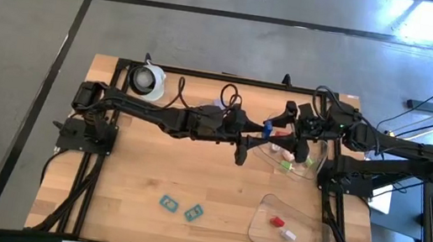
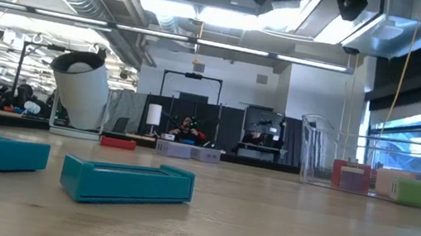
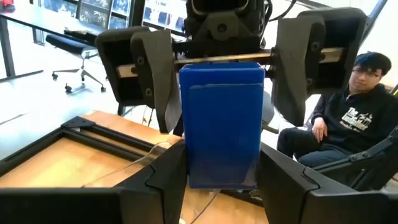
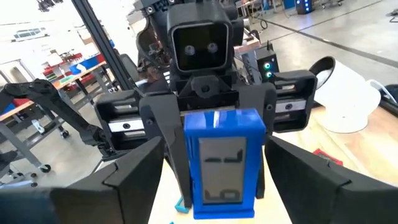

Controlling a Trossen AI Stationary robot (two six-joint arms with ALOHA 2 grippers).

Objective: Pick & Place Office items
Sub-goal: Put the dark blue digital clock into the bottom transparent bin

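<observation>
Okay, handover: my left gripper [image 4: 214, 158] clenched on blue block [image 3: 222, 124]; right gripper [image 3: 217, 106] released around it. Close right first.

white round roll-like object [image 1: 150, 81] at table's far left corner; two clear plastic trays [image 1: 290, 229] on the right side.

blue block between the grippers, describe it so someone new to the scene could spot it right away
Look above the table's far middle, where the two dark arms meet beside a clear tray. The blue block hangs in the air, clamped in the left gripper, with the right gripper open around it. It is the only piece off the table.
</observation>
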